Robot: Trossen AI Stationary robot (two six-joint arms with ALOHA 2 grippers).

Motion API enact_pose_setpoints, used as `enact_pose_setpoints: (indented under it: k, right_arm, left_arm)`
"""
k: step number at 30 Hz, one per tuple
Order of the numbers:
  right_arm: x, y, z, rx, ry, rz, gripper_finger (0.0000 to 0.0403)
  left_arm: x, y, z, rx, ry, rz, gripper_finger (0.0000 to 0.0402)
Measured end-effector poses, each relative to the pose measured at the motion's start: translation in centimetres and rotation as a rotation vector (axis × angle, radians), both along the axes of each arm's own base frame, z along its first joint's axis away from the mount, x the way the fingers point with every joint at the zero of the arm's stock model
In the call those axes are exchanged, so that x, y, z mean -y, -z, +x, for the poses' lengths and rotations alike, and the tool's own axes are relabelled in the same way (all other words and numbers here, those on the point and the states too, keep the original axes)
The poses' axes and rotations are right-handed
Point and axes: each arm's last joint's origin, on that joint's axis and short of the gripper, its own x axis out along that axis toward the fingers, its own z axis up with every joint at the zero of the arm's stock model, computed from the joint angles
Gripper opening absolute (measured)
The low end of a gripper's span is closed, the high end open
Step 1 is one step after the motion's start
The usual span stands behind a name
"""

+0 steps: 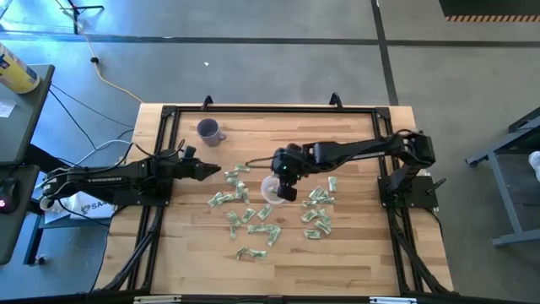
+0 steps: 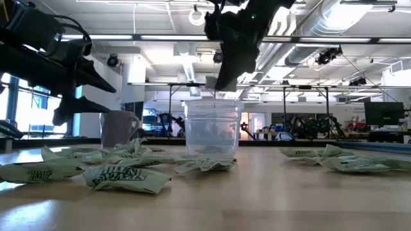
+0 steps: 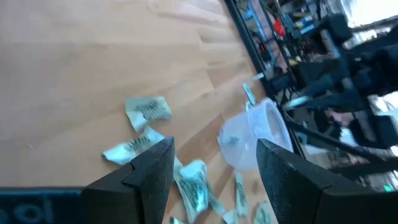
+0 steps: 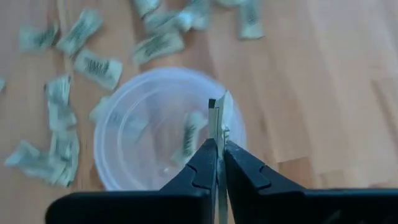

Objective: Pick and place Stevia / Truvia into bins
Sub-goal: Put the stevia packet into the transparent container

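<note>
Above the middle of the bench (image 1: 354, 253): right gripper (image 4: 217, 146), fingers pinched almost together on one pale green sachet (image 4: 219, 118) standing edge-up between the tips, directly over the mouth of the clear plastic cup (image 4: 165, 127). From table height, gripper tip just above the cup's rim, sachet hanging at the opening, not yet dropped. Inside the cup, at least one sachet lying on the bottom; count of the rest unclear through the translucent wall.

Toward the bench's left edge: left gripper (image 1: 209, 171), fingers spread wide, holding nothing, pointed at the cup from a distance, clear of the bench surface.

Scattered around the cup: remaining sachets (image 1: 253, 221), loose and crumpled, in a band from the cup's left side toward the near edge, with a second cluster (image 1: 319, 211) on the cup's right side. A few touching the cup's base in the low view.

Near the far left corner: purple mug (image 1: 208, 131), upright, well apart from the sachets.
</note>
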Motion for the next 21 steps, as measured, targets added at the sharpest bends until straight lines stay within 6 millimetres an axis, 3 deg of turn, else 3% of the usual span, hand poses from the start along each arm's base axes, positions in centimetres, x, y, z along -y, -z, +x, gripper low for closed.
enact_pose_setpoints:
  k: [8, 13, 21]
  right_arm:
    - [-1.5, 0.0, -0.1, -0.01, -0.072, -0.032, 0.0044]
    - [-1.9, -0.8, -1.3, -0.062, -0.046, -0.199, 0.0078]
    - [-6.6, -1.6, -5.5, -0.146, -0.076, -0.336, 0.0159]
  left_arm:
    - [0.1, -0.1, 0.1, 0.028, 0.005, -0.065, 0.0262]
    - [0.1, -0.8, 0.2, 0.096, 0.006, -0.088, 0.0262]
    - [0.9, -7.3, 1.9, 0.064, 0.085, 0.214, 0.0224]
